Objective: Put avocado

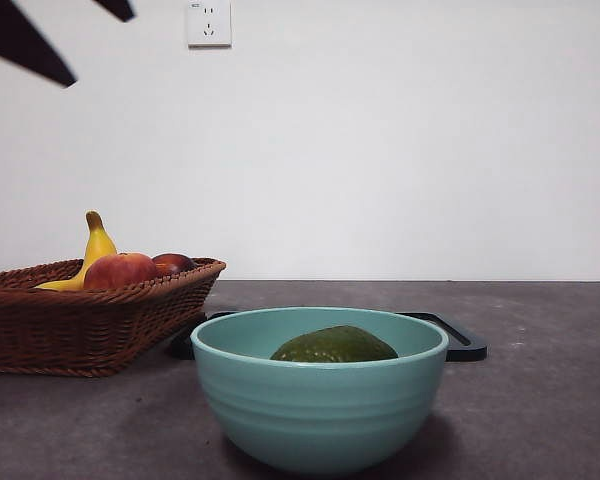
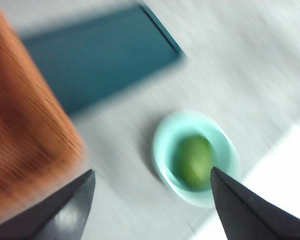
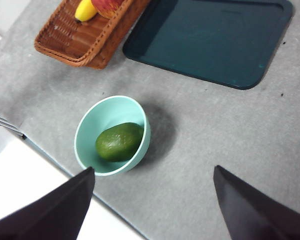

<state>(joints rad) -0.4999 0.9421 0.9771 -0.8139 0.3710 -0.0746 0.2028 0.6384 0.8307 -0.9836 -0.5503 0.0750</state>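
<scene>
Grey table (image 1: 540, 400) has three things sitting on it. Bowl (image 1: 320, 410) front and center, basket (image 1: 80, 330) at left, dark tray (image 1: 460, 340) behind the bowl.

The bowl (image 3: 112, 135) stands on open table, with basket (image 3: 87, 35) and tray (image 3: 210, 40) well apart behind it.

Dark green avocado (image 1: 334, 346) in pale turquoise ceramic bowl (image 1: 319, 410); brown woven wicker basket (image 1: 75, 320) at bowl's 10 o'clock, dark flat rectangular tray (image 1: 458, 340) behind at 12–1.
</scene>
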